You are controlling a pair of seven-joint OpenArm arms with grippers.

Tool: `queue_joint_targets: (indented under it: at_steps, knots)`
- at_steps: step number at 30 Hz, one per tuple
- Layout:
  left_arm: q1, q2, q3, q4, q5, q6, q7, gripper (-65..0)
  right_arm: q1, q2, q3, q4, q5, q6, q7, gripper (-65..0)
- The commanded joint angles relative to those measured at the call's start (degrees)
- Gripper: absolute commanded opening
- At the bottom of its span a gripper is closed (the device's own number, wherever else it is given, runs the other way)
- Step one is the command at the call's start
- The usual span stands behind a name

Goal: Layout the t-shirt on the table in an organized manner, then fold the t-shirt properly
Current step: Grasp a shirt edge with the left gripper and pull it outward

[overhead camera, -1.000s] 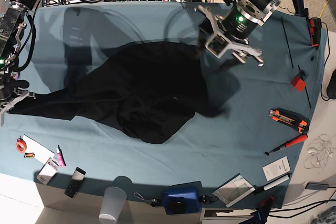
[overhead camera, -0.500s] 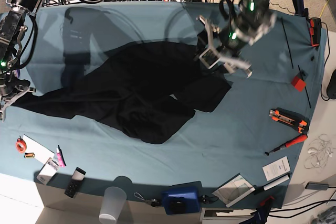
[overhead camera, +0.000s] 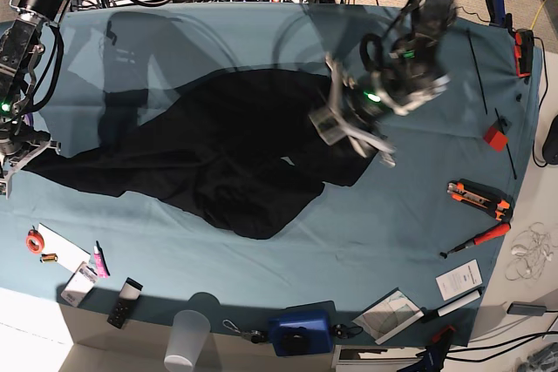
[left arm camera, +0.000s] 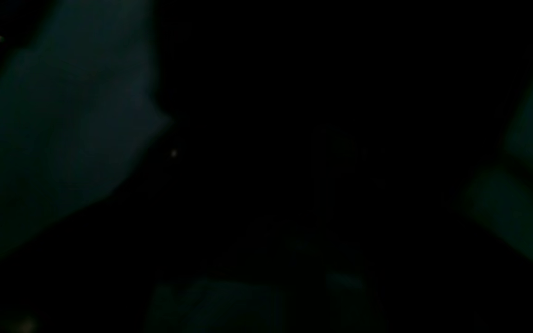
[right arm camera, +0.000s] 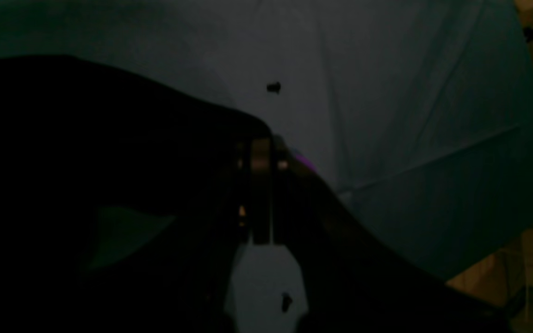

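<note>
The black t-shirt (overhead camera: 218, 163) lies crumpled and stretched across the teal table (overhead camera: 261, 32), from the left edge to right of the middle. My left gripper (overhead camera: 351, 138) is well above the shirt's right end with its white jaws spread. The left wrist view shows almost only dark fabric (left arm camera: 294, 162) and some teal cloth (left arm camera: 63, 129). My right gripper (overhead camera: 13, 167) is at the table's left edge. In the right wrist view it (right arm camera: 262, 185) is shut on a fold of the shirt (right arm camera: 109, 152), with a bit of a purple object beside the fingers.
A red block (overhead camera: 495, 137), an orange-black cutter (overhead camera: 479, 198) and a red screwdriver (overhead camera: 479, 240) lie at the right. A plastic cup (overhead camera: 187, 340), a blue device (overhead camera: 299, 330), papers and a tape roll (overhead camera: 34, 241) line the front edge. Cables run along the back.
My left gripper has come down and to the left, from above the back right of the table to above the shirt's right end. The right gripper has stayed at the left edge.
</note>
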Motion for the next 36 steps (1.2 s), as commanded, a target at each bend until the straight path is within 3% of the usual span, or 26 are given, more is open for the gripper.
queue_joint_targets:
  at_steps: [1,3,4,8,12,16,20,25,29,34,35,36]
  knots:
    - [-1.5,-0.4,1.3,-0.1,0.0,1.0,-1.4,-30.9,0.8,1.5,0.5,0.8,-0.5,-0.1,1.3,-65.0]
    - [-3.0,-0.9,4.4,-1.6,1.0,3.2,-1.4,-32.6,0.8,1.5,0.5,0.8,-0.5,-0.1,1.3,-65.0]
    - [-3.6,-1.0,5.7,-1.8,1.0,4.6,-1.2,-36.8,0.8,1.5,0.5,0.8,-0.5,-0.1,1.3,-65.0]
    - [-6.6,-1.0,8.5,-1.8,1.0,15.4,-1.1,-65.0,0.8,1.5,0.5,0.8,-0.5,-0.1,1.4,-65.0]
    - [-11.2,-1.0,8.3,-1.8,1.0,24.5,2.5,-65.0,0.8,1.5,0.5,0.8,-0.5,-0.1,2.1,-65.0]
    - [-16.6,-1.0,7.7,-2.1,0.9,29.7,6.3,-65.0,0.8,1.4,0.5,0.8,-0.4,-0.1,3.6,-65.0]
    - [-21.3,-1.0,4.3,-4.6,0.6,30.3,4.0,-65.0,0.8,1.4,0.5,0.8,-0.4,-0.1,3.7,-65.0]
    - [-27.9,-1.0,0.7,-15.5,-2.1,30.1,3.3,-65.0,0.8,1.4,0.5,0.8,-0.4,-0.1,3.8,-65.0]
    - [-32.0,-1.0,0.3,-24.3,-2.3,29.4,3.3,-65.0,0.8,1.4,0.5,0.8,-0.4,-0.1,4.2,-65.0]
    - [-35.0,-1.0,0.4,-26.0,-2.3,29.4,3.3,-65.0,0.8,1.4,0.5,0.8,-0.4,-0.1,4.3,-65.0]
    - [-35.5,-1.0,0.4,-26.0,-2.3,29.4,3.4,-63.7,0.8,1.4,0.5,0.8,-0.4,-0.1,4.3,-65.0]
    - [-36.0,-1.0,0.4,-26.0,-2.3,29.5,3.5,-56.1,0.8,1.4,0.5,0.8,-0.4,-0.1,4.2,-65.0]
